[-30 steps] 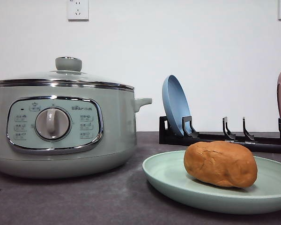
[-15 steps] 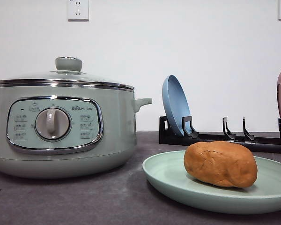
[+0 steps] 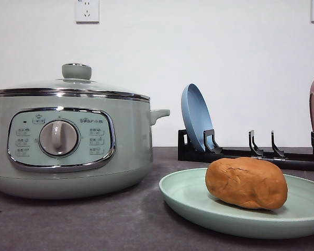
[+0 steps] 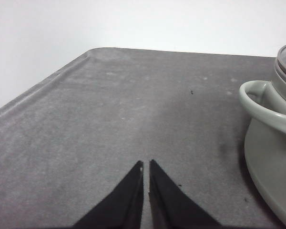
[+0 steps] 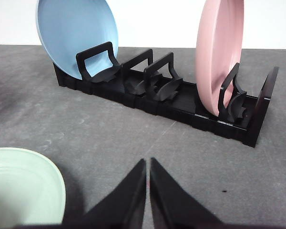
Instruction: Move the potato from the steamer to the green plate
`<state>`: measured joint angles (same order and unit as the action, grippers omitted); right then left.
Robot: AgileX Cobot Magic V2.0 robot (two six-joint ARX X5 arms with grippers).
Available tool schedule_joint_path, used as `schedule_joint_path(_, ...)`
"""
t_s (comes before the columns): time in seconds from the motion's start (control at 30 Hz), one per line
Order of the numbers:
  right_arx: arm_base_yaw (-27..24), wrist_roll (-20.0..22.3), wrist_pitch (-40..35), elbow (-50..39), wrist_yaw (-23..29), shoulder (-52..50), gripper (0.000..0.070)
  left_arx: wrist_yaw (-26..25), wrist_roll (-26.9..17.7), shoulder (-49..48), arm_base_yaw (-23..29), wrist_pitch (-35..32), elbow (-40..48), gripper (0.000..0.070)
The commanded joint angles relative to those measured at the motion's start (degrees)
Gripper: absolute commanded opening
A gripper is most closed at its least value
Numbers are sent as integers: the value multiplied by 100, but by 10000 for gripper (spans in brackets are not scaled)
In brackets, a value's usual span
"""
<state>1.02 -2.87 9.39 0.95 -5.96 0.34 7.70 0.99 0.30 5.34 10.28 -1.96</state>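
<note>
Open table (image 3: 94,219) lies between steamer (image 3: 68,141) and green plate (image 3: 199,209); rack (image 3: 251,154) seemingly behind.

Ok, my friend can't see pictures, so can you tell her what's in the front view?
An orange-brown potato lies on a pale green plate on a dark grey table. To the left stands a big sage-green steamer with its glass lid on. Behind, a black rack holds a blue plate upright.

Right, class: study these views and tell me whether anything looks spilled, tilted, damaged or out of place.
Nothing stands out. The potato lies on the green plate, the steamer stands level with its lid on, and the blue plate and pink plate sit upright in the rack. No spills show on the table.
</note>
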Motion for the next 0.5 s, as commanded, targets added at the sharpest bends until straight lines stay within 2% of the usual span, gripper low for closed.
schedule_joint_path(0.0, -9, -70, -35, -31, 2, -13, 0, 17, 13, -13, -7, 55, 105, 15)
schedule_joint_path(0.47, -9, -70, -37, -31, 2, -13, 0, 17, 13, -13, -7, 55, 105, 15)
